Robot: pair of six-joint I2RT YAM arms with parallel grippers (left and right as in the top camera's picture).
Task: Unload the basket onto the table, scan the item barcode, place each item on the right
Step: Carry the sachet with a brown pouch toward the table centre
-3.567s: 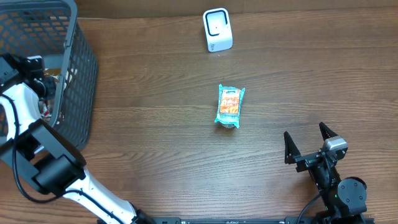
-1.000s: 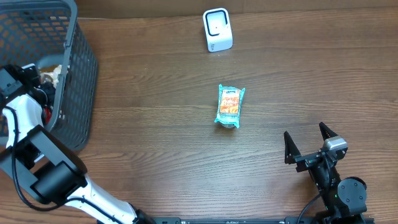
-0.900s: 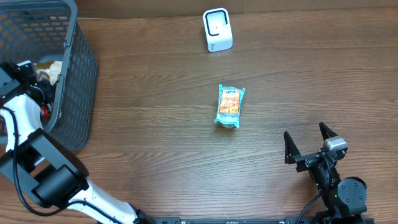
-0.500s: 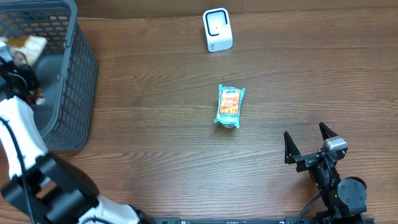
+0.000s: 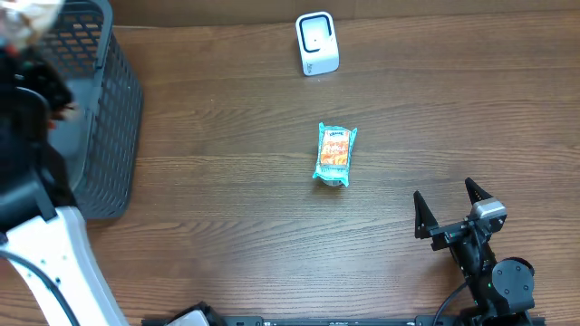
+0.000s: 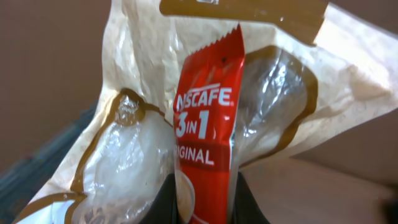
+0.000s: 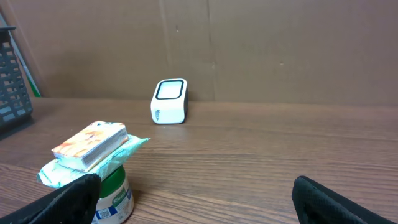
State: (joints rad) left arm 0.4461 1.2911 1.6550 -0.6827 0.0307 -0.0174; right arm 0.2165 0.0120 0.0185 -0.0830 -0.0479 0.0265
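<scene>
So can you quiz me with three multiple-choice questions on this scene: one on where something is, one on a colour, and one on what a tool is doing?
1. Where is the white scanner relative to the teal snack packet?
A. Lying on top of it
B. Beyond it, farther from the robot
C. Tucked under it

2. What colour is the sachet pinched in the left tool?
A. Blue
B. Green
C. Red

3. How is the right tool?
A. Open, holding nothing
B. Shut on the packet
C. Shut on the scanner

Answers: 1 B, the overhead view shows the scanner standing apart, past the packet. 2 C, the left wrist view shows red with white lettering. 3 A, its fingers stand spread with nothing between them.
</scene>
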